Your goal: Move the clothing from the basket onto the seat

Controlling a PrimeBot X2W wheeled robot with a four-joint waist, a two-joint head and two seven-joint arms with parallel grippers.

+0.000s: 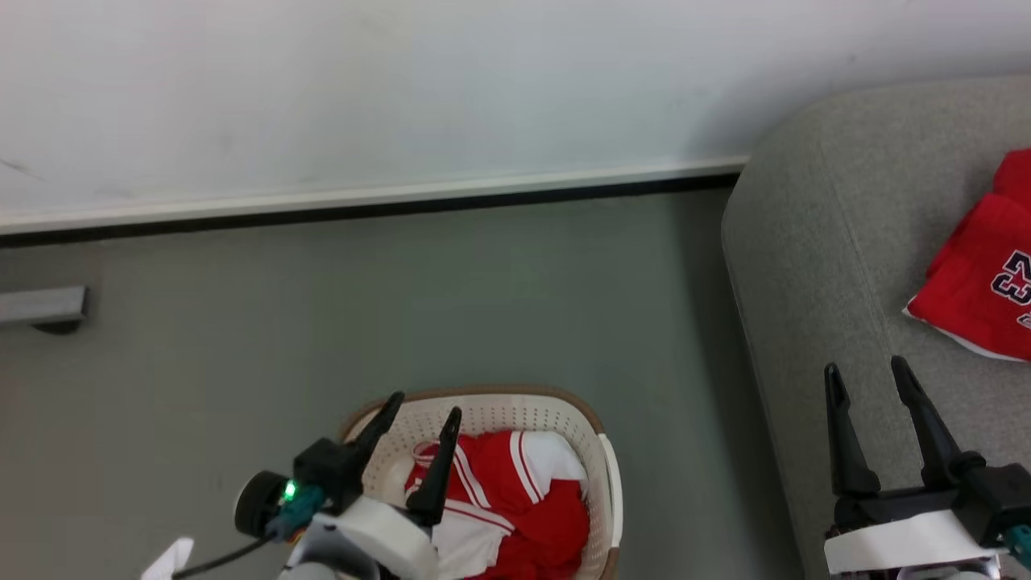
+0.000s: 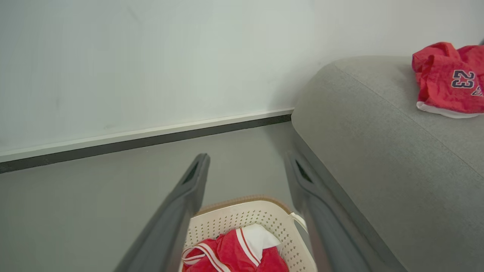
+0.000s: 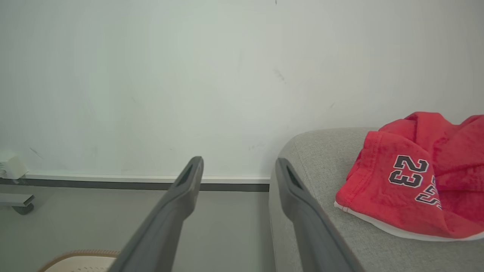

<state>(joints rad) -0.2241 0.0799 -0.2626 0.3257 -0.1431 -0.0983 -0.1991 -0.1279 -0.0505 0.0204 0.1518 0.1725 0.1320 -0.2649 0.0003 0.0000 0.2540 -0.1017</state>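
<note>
between basket (image 1: 596, 475) and seat (image 1: 805, 266) edge, floor strip (image 1: 685, 451)

The basket (image 1: 499, 415) is sitting bottom centre of the head view, clothing (image 1: 523, 483) lying inside. A garment (image 1: 979, 270) is lying on the seat (image 1: 821, 242) at right.

I see a crumpled red 23 garment (image 1: 987, 282) on the grey seat (image 1: 821, 242) at the right edge, and red-and-white clothing (image 1: 515, 499) heaped in the cream basket (image 1: 515, 412) at bottom centre.
</note>
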